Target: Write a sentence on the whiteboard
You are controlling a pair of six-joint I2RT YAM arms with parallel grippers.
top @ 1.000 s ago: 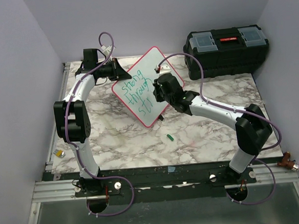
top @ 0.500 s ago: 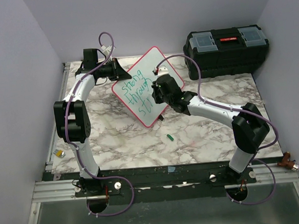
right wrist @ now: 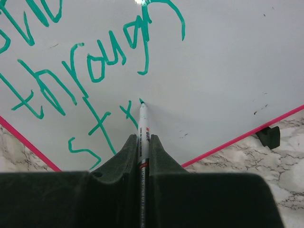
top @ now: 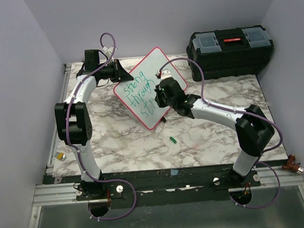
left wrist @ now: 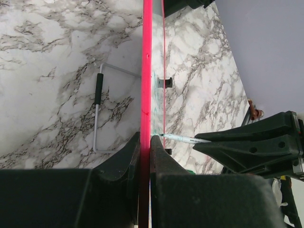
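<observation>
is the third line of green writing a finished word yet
No, the third line of green handwriting on the glossy white pink-framed whiteboard shows only "str" and a started stroke, where the white marker pen tip rests.

From above, my right gripper [top: 160, 98] hides the marker [right wrist: 143, 118] and part of the whiteboard's [top: 143, 67] right side. At my wrist, the sentence's [right wrist: 95, 71] top line is cut off. Below the whiteboard, a green bit [top: 172, 140] is too small to name.
</observation>
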